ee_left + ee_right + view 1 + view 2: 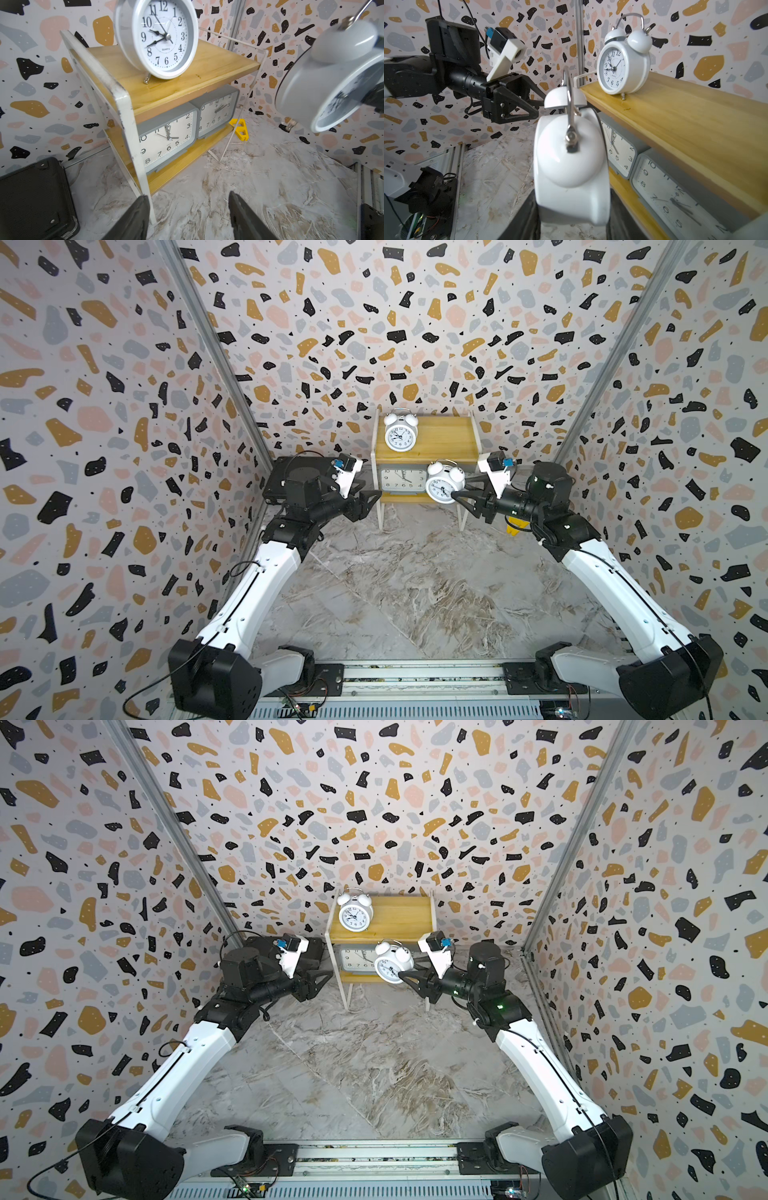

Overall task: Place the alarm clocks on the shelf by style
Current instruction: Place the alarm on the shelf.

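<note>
My right gripper (457, 495) is clamped across the face and back of a white twin-bell clock (441, 486). The clock hangs tilted in the air just in front of the shelf (446, 439), and in a top view it covers part of the lower tier. The left gripper (188, 199) has its jaws apart with nothing between them, close to the shelf's left frame. The grey rectangular clocks (169, 137) sit side by side on the lower board. The other twin-bell clock (400, 433) stands at the left of the top board, so I judge the free spot is to its right.

My worries from here:
- The carried clock could catch the top board's front edge on the way up and twist in the grip, since its casing is smooth and round.
- If I let go while it is tilted, it may tip off its thin feet.
- Swinging too far left could knock the standing clock.
- The shelf looks light, so a nudge from either arm could shift everything on it
</note>
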`<state>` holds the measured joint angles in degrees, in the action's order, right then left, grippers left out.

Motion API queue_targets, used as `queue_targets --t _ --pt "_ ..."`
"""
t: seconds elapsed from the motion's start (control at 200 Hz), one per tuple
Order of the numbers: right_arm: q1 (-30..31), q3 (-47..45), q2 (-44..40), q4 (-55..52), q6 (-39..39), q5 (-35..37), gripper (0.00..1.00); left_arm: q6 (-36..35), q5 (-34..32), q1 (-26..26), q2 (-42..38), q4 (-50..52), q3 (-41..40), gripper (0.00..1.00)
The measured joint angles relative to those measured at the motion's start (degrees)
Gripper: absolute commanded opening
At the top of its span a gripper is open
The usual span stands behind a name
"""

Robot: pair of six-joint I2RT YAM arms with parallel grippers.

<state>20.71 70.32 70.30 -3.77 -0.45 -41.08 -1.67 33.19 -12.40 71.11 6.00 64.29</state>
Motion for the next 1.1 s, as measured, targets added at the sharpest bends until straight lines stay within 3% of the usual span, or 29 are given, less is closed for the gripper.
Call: queue_targets --t 0.375,0.641,0.816,1.101 --pt "-3.1 14.8 10.8 -2.6 0.1 1.5 0.27 0.0 -2.8 0.8 6.6 -1.5 3.4 0.58" --pt "-5.4 26.2 18.8 -6.7 -0.1 1.7 0.26 0.0 -2.3 1.1 11.8 -2.8 6.8 0.48" --pt "-6.3 30.4 22.7 -8.9 -1.0 1.6 0.26 -0.1 -1.7 1.1 13.2 -3.3 7.0 0.38" --pt "-6.5 34.0 26.8 -10.4 -1.5 0.7 0.26 -0.2 -0.7 1.1 14.4 -3.7 7.7 0.36"
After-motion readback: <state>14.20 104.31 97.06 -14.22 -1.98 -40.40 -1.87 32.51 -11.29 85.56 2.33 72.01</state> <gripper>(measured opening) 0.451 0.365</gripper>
